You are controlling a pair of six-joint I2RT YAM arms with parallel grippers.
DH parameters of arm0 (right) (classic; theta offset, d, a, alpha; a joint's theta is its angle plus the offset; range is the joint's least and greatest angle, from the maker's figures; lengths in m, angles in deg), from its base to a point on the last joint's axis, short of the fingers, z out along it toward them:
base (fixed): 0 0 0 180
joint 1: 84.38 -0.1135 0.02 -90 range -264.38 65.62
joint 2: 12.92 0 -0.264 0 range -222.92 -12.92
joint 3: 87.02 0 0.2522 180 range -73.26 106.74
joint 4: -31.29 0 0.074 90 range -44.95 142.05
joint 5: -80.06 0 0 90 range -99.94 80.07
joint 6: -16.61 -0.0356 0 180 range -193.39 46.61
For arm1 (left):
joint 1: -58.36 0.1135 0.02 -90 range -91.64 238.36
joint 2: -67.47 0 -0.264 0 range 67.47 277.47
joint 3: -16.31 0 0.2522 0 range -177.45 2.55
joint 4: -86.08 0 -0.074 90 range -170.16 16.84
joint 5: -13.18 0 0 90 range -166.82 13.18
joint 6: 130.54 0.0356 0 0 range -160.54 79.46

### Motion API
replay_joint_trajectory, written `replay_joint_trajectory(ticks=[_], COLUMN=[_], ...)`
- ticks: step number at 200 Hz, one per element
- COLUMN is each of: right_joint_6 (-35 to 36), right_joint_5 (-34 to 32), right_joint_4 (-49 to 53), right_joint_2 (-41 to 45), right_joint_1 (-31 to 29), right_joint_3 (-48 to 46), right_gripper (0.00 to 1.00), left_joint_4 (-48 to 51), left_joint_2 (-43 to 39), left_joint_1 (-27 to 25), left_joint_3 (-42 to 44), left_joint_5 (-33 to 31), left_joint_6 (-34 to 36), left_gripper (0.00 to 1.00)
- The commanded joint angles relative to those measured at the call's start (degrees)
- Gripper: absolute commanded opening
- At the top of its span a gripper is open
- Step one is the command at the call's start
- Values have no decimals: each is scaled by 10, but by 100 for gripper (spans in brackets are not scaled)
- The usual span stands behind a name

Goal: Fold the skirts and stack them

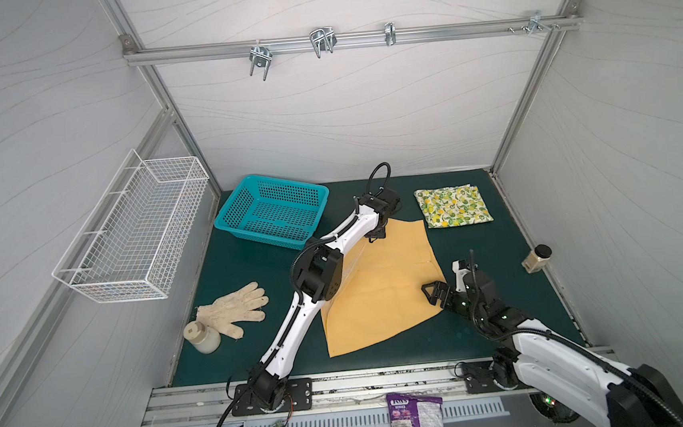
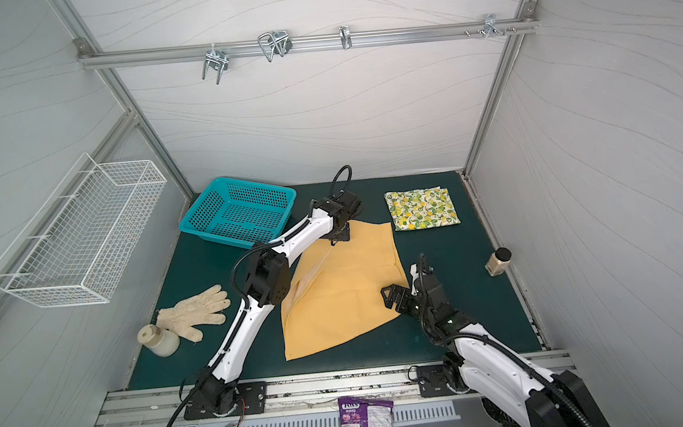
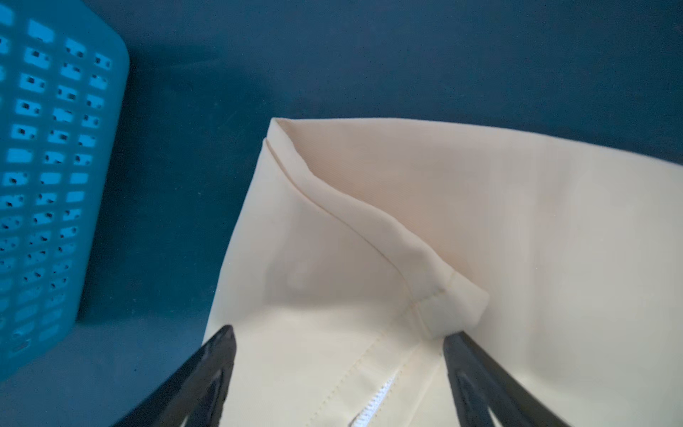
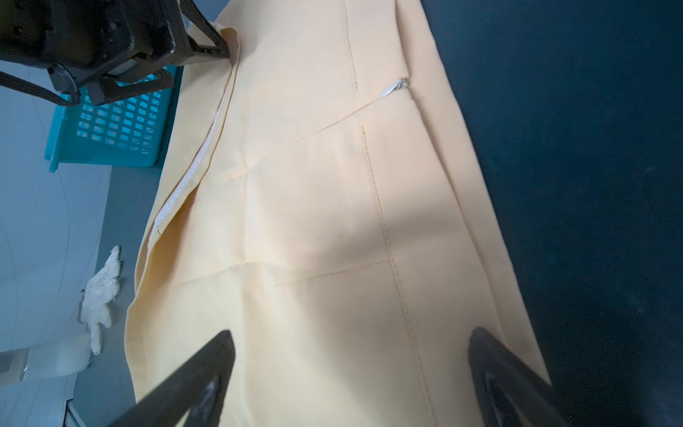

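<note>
Skirts lie apart on the green table (image 1: 231,269), and we place each by the two claws. The left claw (image 1: 379,233) hangs over the far corner of the mustard-yellow skirt (image 1: 379,295) with its fingers spread. In the left wrist view we see the waistband corner turned back between them. One fingertip (image 3: 465,355) touches that flap, and the white zip (image 3: 373,401) runs in between the fingers. We see nothing pinched there.

The right claw (image 1: 433,295) sits low over the same skirt's right edge, on the near side, with its fingers wide apart. In the right wrist view the cloth lies flat between them, ungripped. The skirt stretches from one claw to the other, with a loose fold along the side under the left arm.

The lemon-print skirt (image 1: 452,206) lies folded in a rectangle beyond the right claw and to the right of the left claw. It is well apart from both and does not touch the mustard cloth.

A teal basket (image 1: 283,184) stands near the left claw, on its left. A knitted glove (image 1: 235,308) and a cream bottle (image 1: 203,337) lie well to the left of both claws. A small dark-capped jar (image 1: 537,258) stands to the right of the right claw, by the wall
</note>
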Motion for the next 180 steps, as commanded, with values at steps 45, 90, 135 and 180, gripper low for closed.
replay_joint_trajectory(ticks=[45, 90, 135, 180], right_joint_6=[-11, -9, -9, -8], right_joint_5=[9, 7, -1, -7], right_joint_4=[30, 41, 61, 72], right_joint_2=[9, 13, 32, 37], right_joint_1=[-3, -4, -4, -4], right_joint_3=[-14, -15, -16, -18], right_gripper=[99, 99, 99, 99], left_joint_4=[38, 45, 34, -29], left_joint_2=[-28, -47, -79, -163], left_joint_1=[45, 68, 84, 88], left_joint_3=[21, 25, 55, 130], left_joint_5=[-48, -68, -88, -77], left_joint_6=[0, 16, 19, 20], left_gripper=[91, 96, 98, 98])
